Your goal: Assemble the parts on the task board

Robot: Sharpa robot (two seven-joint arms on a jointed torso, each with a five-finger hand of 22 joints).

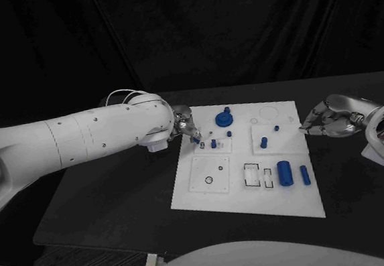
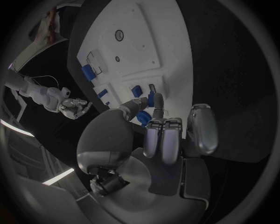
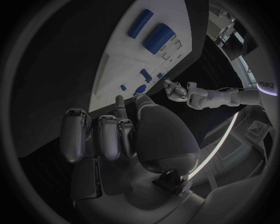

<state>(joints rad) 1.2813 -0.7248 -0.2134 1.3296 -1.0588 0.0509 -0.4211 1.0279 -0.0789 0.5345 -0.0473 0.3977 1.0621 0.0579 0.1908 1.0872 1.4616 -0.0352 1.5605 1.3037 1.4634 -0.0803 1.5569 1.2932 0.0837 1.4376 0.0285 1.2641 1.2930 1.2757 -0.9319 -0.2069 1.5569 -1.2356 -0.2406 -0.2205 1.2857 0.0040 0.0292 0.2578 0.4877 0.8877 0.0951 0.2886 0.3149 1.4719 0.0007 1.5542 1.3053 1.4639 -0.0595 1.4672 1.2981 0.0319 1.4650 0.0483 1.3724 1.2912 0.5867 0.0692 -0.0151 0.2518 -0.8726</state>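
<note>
While off-board: right hand, beside task board edge.

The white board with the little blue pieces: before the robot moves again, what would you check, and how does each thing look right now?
1. Task board flat on the table: ok.
2. Left hand at the board's far left corner: ok.
3. Left hand pinching a small blue part: looks so, cannot tell for sure.
4. Right hand beside the board's right edge, fingers curled, nothing visible in it: ok.
5. Large blue cylinder lying loose on the board: ok.
</note>
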